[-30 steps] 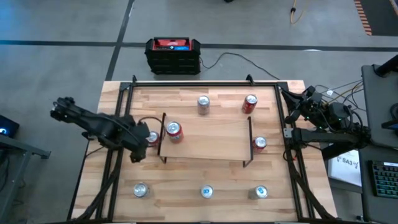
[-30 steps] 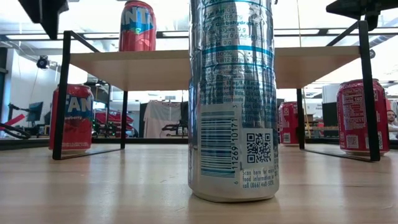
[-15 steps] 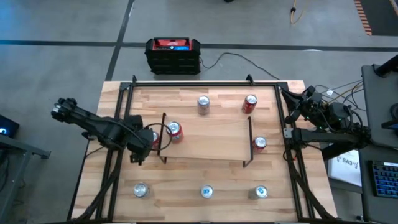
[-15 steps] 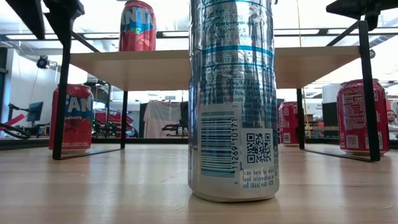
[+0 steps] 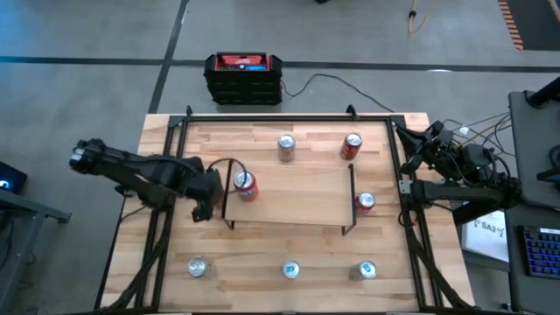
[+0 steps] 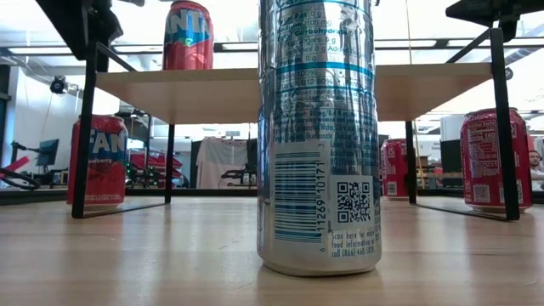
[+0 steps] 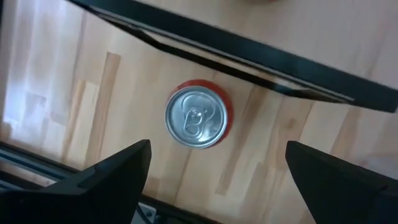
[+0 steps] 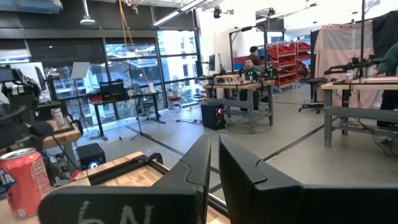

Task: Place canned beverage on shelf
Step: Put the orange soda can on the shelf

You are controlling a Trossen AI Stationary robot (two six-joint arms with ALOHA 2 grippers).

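**Left end effector spread above red can beside shelf**

Left end effector (image 5: 203, 194) hangs over a red can (image 7: 198, 117) that stands on the table just off the shelf's left legs; fingers (image 7: 109, 171) spread wide, nothing between them. Wrist view looks straight down on the can top, sitting a bit off the middle of the gap. To do the grasp well, I'd judge: centre the can between the fingers first, drop straight, keep clear of the black shelf leg (image 7: 249, 53) close by, then close on the can body, not the rim. Lift must clear the board edge before moving in.

One red can (image 5: 245, 184) already stands on the shelf (image 5: 293, 194) at its left end. Right end effector (image 8: 214, 171) is parked at the table's right edge, fingers pressed together, holding nothing.

Table (image 5: 289, 241): light wood planks, more cans scattered, silver ones along the near edge, a big silver can (image 6: 319, 136) right before the low camera. Room beyond: workshop, benches, glass walls, people far back.
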